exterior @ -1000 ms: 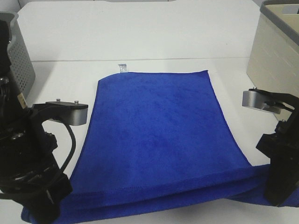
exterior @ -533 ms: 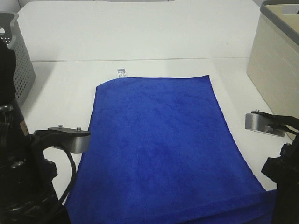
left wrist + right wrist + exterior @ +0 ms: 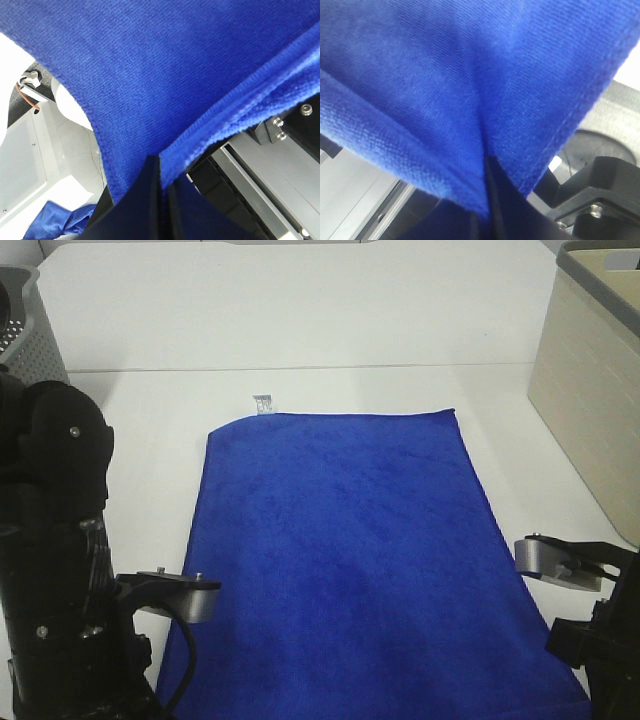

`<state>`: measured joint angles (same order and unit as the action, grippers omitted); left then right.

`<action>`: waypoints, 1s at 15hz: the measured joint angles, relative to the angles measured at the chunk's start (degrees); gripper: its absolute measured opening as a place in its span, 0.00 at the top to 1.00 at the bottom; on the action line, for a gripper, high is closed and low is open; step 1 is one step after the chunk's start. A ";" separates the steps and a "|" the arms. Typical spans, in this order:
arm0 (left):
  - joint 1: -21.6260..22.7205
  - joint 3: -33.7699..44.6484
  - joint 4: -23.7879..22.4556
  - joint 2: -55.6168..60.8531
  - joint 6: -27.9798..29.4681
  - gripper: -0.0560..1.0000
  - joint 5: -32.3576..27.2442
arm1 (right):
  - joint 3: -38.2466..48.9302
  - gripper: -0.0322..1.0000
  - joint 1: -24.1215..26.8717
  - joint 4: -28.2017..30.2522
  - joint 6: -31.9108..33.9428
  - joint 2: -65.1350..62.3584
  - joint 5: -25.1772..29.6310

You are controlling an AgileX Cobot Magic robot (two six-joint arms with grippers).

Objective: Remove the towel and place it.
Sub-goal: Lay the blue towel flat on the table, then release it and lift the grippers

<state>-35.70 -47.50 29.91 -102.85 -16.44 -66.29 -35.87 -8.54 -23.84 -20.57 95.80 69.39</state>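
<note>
The towel [image 3: 350, 560] slid across the table [image 3: 300, 320] toward the near edge; its far hem and white tag [image 3: 262, 402] came nearer; the doubled fold along its near side passed out of the high view; the left arm [image 3: 55, 570] and right arm [image 3: 610, 650] drew back, lower in that view.

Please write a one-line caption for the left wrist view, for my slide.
Left gripper shut on the stitched edge of the blue towel.
</note>
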 joint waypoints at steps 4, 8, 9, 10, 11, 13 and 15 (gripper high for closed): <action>0.00 0.00 0.46 -0.11 -0.11 0.95 -0.34 | 0.00 0.95 0.00 0.00 0.06 3.84 -0.06; 0.00 -1.03 0.63 -1.95 0.00 0.95 -0.80 | 0.00 0.95 0.00 0.00 0.11 4.87 -0.11; 0.00 -2.06 0.57 -3.09 0.06 0.95 -1.09 | 0.00 0.94 0.00 0.29 0.11 4.87 -0.11; 0.00 -3.21 0.40 -4.58 0.06 0.95 -1.78 | 0.00 0.94 0.00 0.52 0.11 4.87 -0.17; 0.00 -4.30 0.17 -5.90 0.06 0.95 -2.23 | 0.00 0.93 0.00 0.57 0.11 4.87 -0.17; 0.00 -6.36 -0.06 -7.96 0.06 0.95 -2.41 | 0.00 0.93 0.06 1.09 0.11 4.87 -0.23; 0.00 -7.68 -0.23 -9.17 0.06 0.95 -2.46 | 0.00 0.93 0.06 1.09 0.17 4.87 -0.34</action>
<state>-35.70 -55.18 29.68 -112.01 -16.39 -68.75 -35.87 -8.48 -22.75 -20.40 100.67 69.04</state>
